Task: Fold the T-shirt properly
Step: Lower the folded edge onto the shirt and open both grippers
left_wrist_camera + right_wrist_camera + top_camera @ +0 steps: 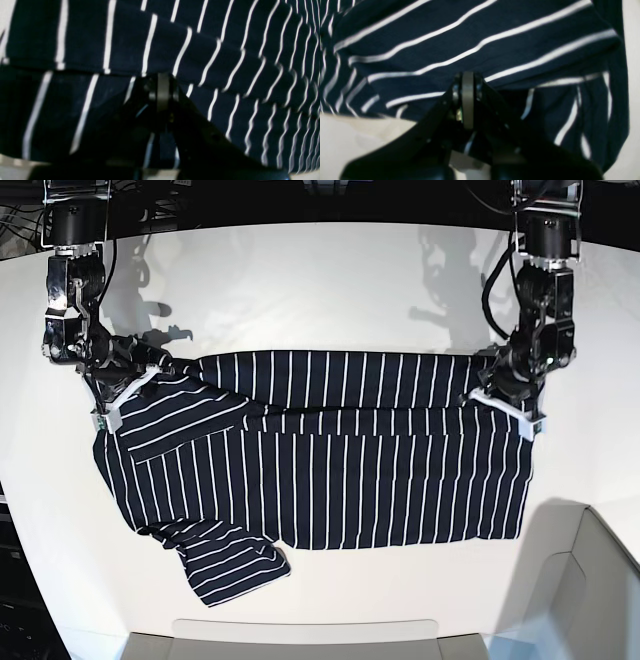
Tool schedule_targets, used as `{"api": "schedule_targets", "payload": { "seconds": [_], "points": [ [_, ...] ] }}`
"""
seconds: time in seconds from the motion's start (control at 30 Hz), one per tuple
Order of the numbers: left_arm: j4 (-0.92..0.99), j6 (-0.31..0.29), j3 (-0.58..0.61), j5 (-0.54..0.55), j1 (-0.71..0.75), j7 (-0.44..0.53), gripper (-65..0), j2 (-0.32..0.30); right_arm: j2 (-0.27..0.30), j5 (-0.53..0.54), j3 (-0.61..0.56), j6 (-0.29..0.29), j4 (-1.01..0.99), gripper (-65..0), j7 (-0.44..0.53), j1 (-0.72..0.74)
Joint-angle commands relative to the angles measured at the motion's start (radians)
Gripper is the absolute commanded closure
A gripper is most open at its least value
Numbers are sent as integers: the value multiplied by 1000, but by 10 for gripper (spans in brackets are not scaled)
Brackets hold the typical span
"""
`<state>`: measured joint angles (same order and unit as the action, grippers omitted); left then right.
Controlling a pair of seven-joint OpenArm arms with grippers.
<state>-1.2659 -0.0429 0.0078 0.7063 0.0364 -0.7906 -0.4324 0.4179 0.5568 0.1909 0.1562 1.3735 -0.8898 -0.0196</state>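
The T-shirt is lying spread across the white bench, its far edge doubled over toward the middle. The left claw is pinching that folded edge at one end, jaws closed on the striped cloth. The right claw is gripping the opposite end near a sleeve, likewise clamped on the fabric.

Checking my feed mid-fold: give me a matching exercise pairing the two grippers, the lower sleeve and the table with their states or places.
Things:
1. left gripper
2. right gripper
3. free short sleeve of the dark navy white-striped fabric T-shirt
4. white table

States:
A. lying flat at the near edge
B. shut on the shirt, base view's right
C. bare beyond the shirt
D. shut on the shirt, base view's left

Pairs: 1-B, 2-D, 3-A, 4-C
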Motion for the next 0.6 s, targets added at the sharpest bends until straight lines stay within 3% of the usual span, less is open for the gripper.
{"api": "schedule_targets", "payload": {
  "seconds": [0.0,0.1,0.3,0.57],
  "points": [
    [24,16,5,-61,59,-123,0,-7,28,-27,9,29,1,0,-90,0],
    [27,-53,7,-80,113,-123,0,-7,39,-30,6,78,-1,0,-154,2],
    [25,-61,125,-211,185,-122,0,-4,46,-179,2,84,2,0,-159,-3],
    [25,-62,232,-216,268,-112,0,-6,52,-261,2,87,-1,0,-154,0]
  ]
}}
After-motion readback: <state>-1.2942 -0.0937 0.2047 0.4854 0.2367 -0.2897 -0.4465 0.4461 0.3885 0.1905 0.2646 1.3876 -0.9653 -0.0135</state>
